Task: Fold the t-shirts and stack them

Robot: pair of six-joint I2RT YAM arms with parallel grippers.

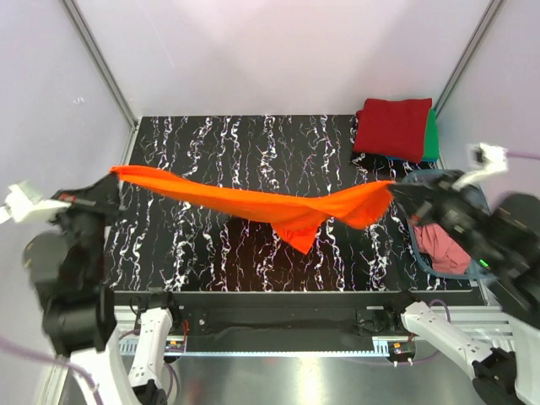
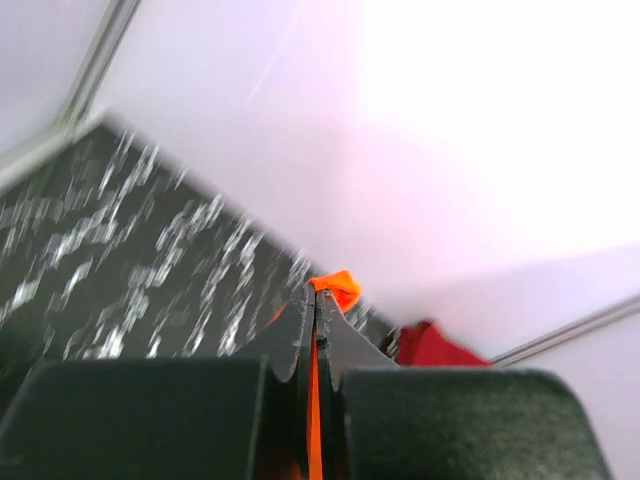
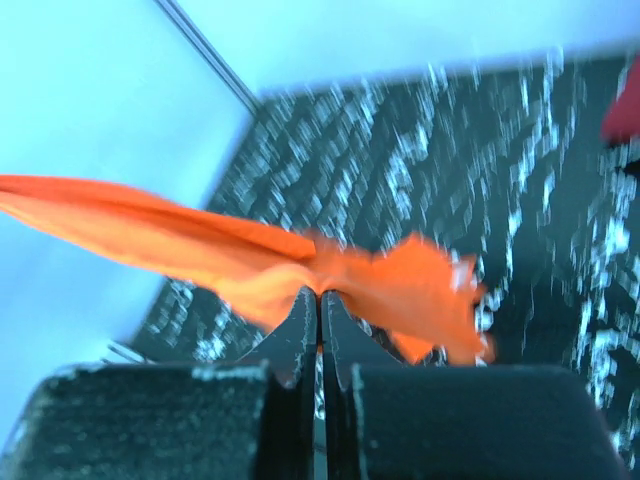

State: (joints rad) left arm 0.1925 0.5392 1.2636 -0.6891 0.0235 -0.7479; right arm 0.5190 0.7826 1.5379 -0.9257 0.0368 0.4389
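The bright orange t-shirt (image 1: 270, 207) hangs stretched in the air over the table between both grippers, sagging in the middle. My left gripper (image 1: 116, 173) is shut on its left end; the cloth shows between the jaws in the left wrist view (image 2: 340, 288). My right gripper (image 1: 395, 187) is shut on its right end, with cloth bunched at the tips (image 3: 400, 285). A dark red folded shirt (image 1: 393, 126) lies on a green one (image 1: 433, 135) at the back right. A salmon-pink shirt (image 1: 441, 245) lies in the tub.
A translucent blue-grey plastic tub (image 1: 415, 228) stands at the right edge of the black marbled table (image 1: 211, 143), under my right arm. Walls and metal frame posts close in the back and sides.
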